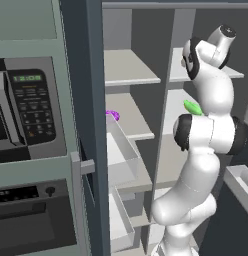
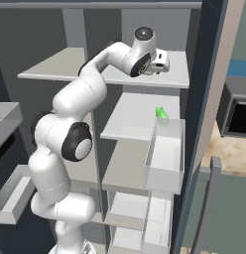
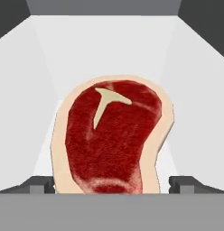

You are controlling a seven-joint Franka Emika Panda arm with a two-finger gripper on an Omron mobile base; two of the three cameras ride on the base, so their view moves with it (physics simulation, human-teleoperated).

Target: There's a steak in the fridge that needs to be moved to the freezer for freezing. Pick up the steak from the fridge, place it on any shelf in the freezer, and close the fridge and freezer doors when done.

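- Pick-up step: the tool (image 3: 112, 184), jaws spread wide and empty, faces the steak (image 3: 113, 140) lying just ahead between its tips on the fridge's pale shelf (image 3: 109, 49).
- Next, likely: advance, then close on the meat.

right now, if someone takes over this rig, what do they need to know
Gripper: open, reached in over the fridge's top shelf, fingers standing either side of the steak's near end, not closed on it.
Steak: lying flat on that pale shelf, straight ahead of the hand.
Doors: fridge and freezer both stand open.
Done: approach to the steak.
Left: close on the steak, lift it out, set it on a freezer shelf, shut both doors.
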